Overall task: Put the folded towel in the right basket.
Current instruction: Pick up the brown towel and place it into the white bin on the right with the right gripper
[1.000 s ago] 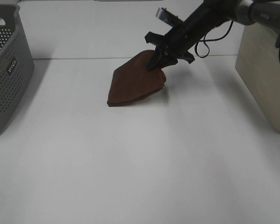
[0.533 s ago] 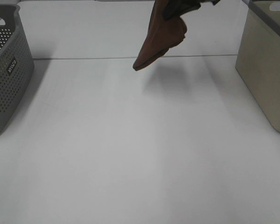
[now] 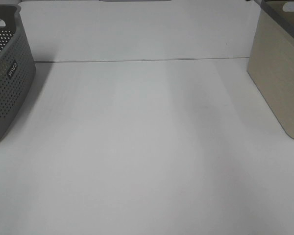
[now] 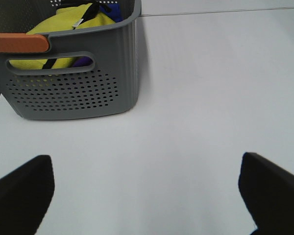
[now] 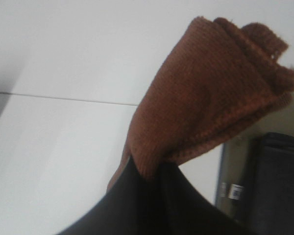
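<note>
The brown folded towel (image 5: 210, 98) shows only in the right wrist view, hanging bunched from my right gripper (image 5: 147, 178), which is shut on its lower edge. It is held in the air beside the beige right basket (image 5: 235, 169), with a dark item (image 5: 279, 181) inside that basket. In the exterior high view the beige basket (image 3: 279, 78) stands at the right edge; the towel and both arms are out of that view. My left gripper (image 4: 147, 196) is open and empty above the table, near the grey basket (image 4: 78, 83).
The grey perforated left basket (image 3: 10, 73) stands at the left edge and holds yellow and blue items (image 4: 63, 24). The white table (image 3: 147, 147) spreads between the two baskets. A seam line crosses the table at the back.
My right gripper lifted the towel off the table, up and to the right, until arm and towel left the exterior high view.
</note>
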Controlling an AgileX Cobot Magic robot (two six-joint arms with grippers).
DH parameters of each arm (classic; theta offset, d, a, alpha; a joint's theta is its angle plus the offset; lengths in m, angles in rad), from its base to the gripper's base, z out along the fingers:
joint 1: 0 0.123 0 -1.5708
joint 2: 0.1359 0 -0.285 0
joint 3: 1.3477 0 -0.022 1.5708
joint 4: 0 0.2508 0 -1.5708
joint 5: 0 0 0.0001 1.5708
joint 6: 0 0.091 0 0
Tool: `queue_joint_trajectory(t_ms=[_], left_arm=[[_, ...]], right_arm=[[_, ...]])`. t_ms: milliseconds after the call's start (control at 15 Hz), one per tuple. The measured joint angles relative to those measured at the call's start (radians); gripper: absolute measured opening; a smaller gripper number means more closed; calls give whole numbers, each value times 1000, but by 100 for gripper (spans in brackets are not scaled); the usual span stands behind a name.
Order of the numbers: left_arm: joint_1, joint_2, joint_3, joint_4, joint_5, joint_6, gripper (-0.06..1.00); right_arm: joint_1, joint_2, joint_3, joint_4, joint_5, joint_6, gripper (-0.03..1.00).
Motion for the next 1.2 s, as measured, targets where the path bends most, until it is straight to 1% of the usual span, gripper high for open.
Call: queue_joint_trajectory(t_ms=[67, 133, 200, 333, 400, 467, 600, 667, 733, 800, 933, 1000, 1067, 1200], left_arm=[[0, 0, 0, 0, 0, 0, 97], [0, 0, 0, 0, 0, 0, 97], [0, 0, 0, 0, 0, 0, 97], [0, 0, 0, 0, 0, 0, 97], [0, 0, 0, 0, 0, 0, 97], [0, 0, 0, 0, 0, 0, 97], [0, 0, 0, 0, 0, 0, 97], [0, 0, 0, 0, 0, 0, 97], [0, 0, 0, 0, 0, 0, 97], [0, 0, 0, 0, 0, 0, 97], [0, 0, 0, 0, 0, 0, 97], [0, 0, 0, 0, 0, 0, 97], [0, 0, 0, 0, 0, 0, 97], [0, 0, 0, 0, 0, 0, 97]], right_arm=[[-20, 0, 0, -4, 0, 1, 7], [-66, 2, 1, -30, 0, 6, 7], [-103, 6, 1, -72, 1, 28, 7], [-156, 18, 1, -189, 1, 66, 7], [-164, 32, 1, -235, 2, 77, 7], [-165, 51, 5, -258, 2, 79, 7], [-165, 84, 48, -256, 2, 79, 7], [-165, 113, 102, -254, 2, 86, 7], [-165, 123, 120, -253, 2, 99, 8], [-165, 130, 126, -252, 2, 114, 12], [-163, 136, 126, -251, 1, 139, 33], [-162, 136, 126, -251, 1, 144, 40], [-161, 136, 126, -248, 1, 166, 55], [-156, 128, 126, -229, 1, 177, 60]])
